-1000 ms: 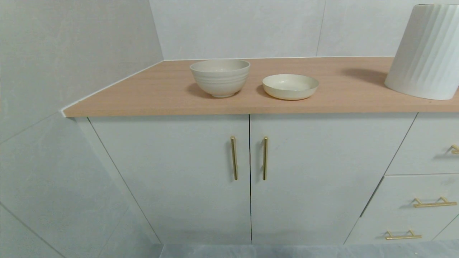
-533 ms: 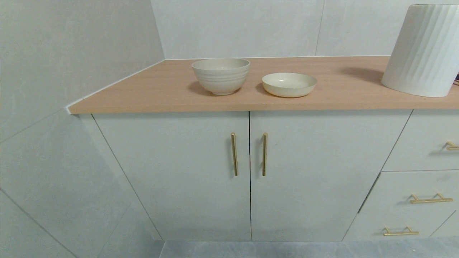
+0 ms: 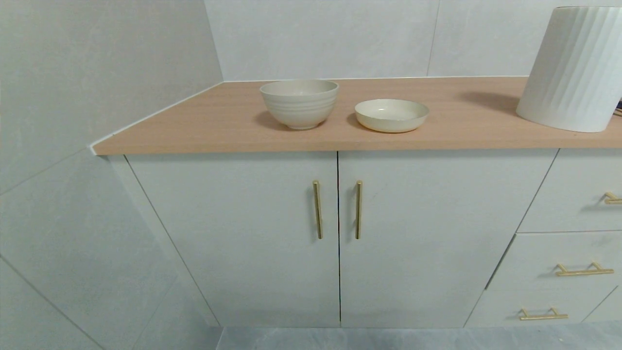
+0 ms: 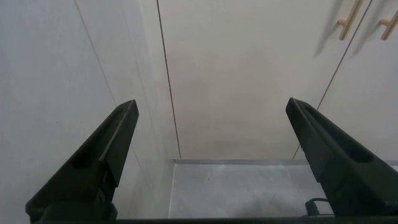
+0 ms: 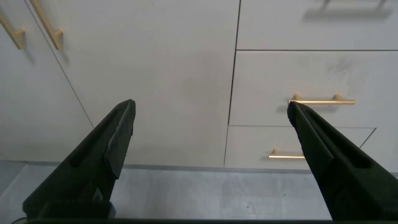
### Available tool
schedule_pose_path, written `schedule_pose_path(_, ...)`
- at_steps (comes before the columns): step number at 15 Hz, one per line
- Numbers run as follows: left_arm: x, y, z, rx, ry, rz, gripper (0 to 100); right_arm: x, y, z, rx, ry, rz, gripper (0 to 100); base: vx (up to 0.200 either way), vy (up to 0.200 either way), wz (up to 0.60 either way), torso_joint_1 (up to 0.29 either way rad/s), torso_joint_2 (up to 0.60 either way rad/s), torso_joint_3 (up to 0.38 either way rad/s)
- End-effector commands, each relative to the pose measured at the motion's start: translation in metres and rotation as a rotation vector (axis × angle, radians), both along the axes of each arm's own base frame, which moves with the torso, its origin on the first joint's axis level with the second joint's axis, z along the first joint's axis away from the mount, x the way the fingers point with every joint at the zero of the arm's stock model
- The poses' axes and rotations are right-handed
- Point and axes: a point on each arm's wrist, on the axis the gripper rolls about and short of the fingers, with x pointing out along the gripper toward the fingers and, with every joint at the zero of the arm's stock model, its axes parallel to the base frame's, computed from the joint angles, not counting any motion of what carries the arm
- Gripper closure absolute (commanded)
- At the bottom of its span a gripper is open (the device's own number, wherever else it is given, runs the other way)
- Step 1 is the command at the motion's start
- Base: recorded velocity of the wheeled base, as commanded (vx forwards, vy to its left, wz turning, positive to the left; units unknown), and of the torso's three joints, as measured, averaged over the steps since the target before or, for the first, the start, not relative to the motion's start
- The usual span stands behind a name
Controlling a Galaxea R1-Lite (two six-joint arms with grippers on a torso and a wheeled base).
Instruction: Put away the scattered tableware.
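Observation:
A deep beige ribbed bowl point(image 3: 299, 103) stands on the wooden countertop point(image 3: 228, 129), with a shallow cream dish point(image 3: 391, 114) just to its right. Below them are two shut white cabinet doors with gold handles point(image 3: 317, 209) side by side. My left gripper point(image 4: 211, 130) hangs low in front of the left cabinet door, open with nothing between its fingers. My right gripper point(image 5: 211, 130) is low before the cabinet and drawers, also open and empty.
A large white ribbed cylinder point(image 3: 576, 68) stands on the counter at the right. Drawers with gold handles point(image 3: 584, 269) are at the lower right. A tiled wall point(image 3: 73, 146) closes the left side. Grey floor point(image 3: 388, 338) lies below the cabinet.
The head view shifted slightly a second ago, then held still. The bowl and dish have not moved on the counter.

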Motion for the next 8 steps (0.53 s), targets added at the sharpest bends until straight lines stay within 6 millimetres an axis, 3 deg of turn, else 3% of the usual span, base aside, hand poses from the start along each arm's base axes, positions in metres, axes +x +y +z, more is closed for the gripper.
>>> schedule_pose_path(1, 0.0, 0.0, 0.0, 0.0, 0.001, 0.0, 0, -0.003, 0.0, 0.011, -0.011, -0.044, 0.01, 0, 0.0, 0.0, 0.0, 0.0, 0.0, 0.0)
schedule_pose_path(2, 0.0, 0.0, 0.0, 0.0, 0.001, 0.0, 0, -0.006, 0.0, 0.025, -0.002, -0.085, 0.019, 0, 0.0, 0.0, 0.0, 0.0, 0.0, 0.0)
schedule_pose_path(3, 0.0, 0.0, 0.0, 0.001, 0.001, 0.0, 0, -0.004, -0.001, 0.059, 0.044, -0.08, 0.082, 0, 0.0, 0.0, 0.0, 0.0, 0.0, 0.0)
schedule_pose_path(8, 0.0, 0.0, 0.0, 0.0, 0.001, 0.0, 0, 0.035, 0.005, 0.065, 0.001, 0.202, 0.312, 0, 0.0, 0.0, 0.0, 0.0, 0.0, 0.0)
